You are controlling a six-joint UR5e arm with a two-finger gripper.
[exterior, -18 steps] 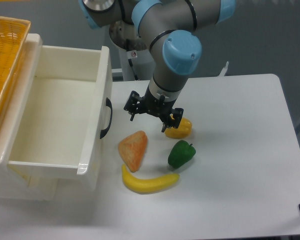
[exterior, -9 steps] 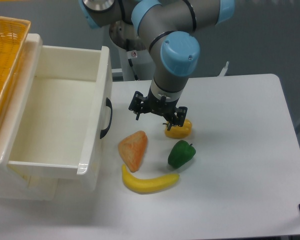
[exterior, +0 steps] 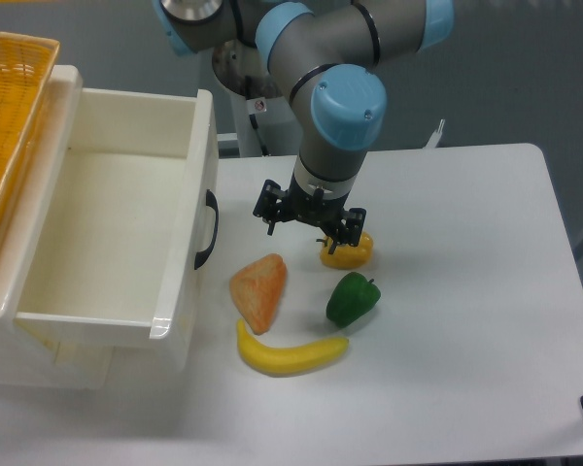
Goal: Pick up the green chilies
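Compared with the frame one second earlier, you will see that the black two-finger gripper has shifted slightly toward the right and toward the yellow-orange toy pepper; the objects on the table have not moved. The gripper's jaws stand spread apart and hold nothing. One fingertip sits over the near-left edge of the yellow-orange pepper; you cannot tell from this view whether it touches it.

Use the yellow-orange pepper as your landmark. The green chilies, one glossy dark-green lobed toy pepper with a short stem, lies on the white table just in front of the landmark, apart from the gripper. The orange wedge-shaped toy lies to the landmark's front left. The long yellow toy banana lies further forward, just in front of the wedge and the green pepper. The open white plastic drawer bin with a black handle stands well to the landmark's left.
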